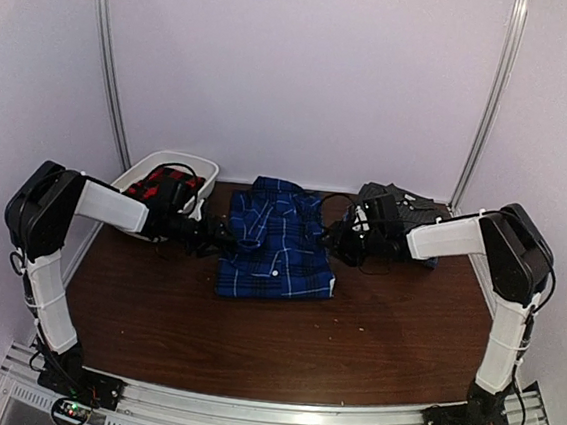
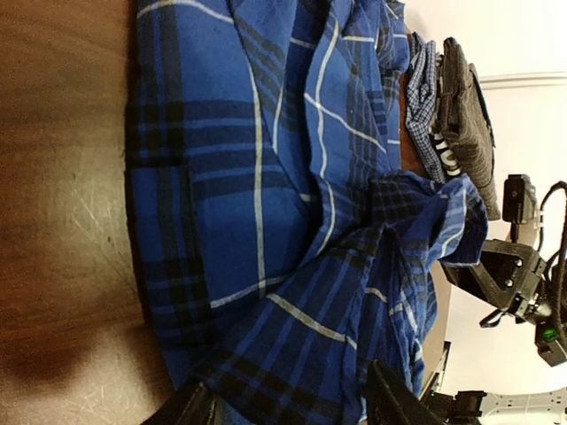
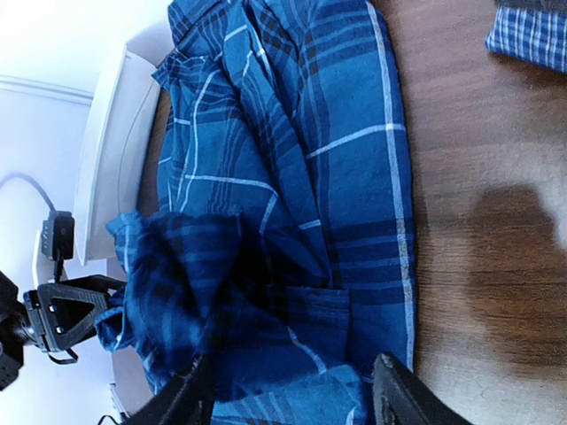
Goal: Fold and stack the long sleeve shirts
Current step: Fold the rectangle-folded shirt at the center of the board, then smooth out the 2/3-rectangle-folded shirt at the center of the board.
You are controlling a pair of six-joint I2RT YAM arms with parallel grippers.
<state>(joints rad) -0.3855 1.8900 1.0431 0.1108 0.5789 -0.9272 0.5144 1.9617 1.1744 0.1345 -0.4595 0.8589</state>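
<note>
The left arm (image 1: 113,206) reaches in from 9 o'clock and the right arm (image 1: 452,234) from 3 o'clock, elbows raised, forearms near level. The left gripper (image 1: 231,236) and right gripper (image 1: 329,239) face each other, jaws apart.

Table (image 1: 250,350) is bearing blue plaid shirt (image 1: 277,257) between left gripper (image 1: 223,237) and right gripper (image 1: 333,239). White tub (image 1: 137,171) is sitting behind left, shirt stack (image 1: 405,202) behind right.

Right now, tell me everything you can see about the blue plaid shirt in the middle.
The blue plaid shirt is cloth with black checks and thin white lines, folded into a rough rectangle on the brown table, rumpled at its far end. The left gripper and right gripper sit open at its sides, bunched cloth between their jaws.
</note>
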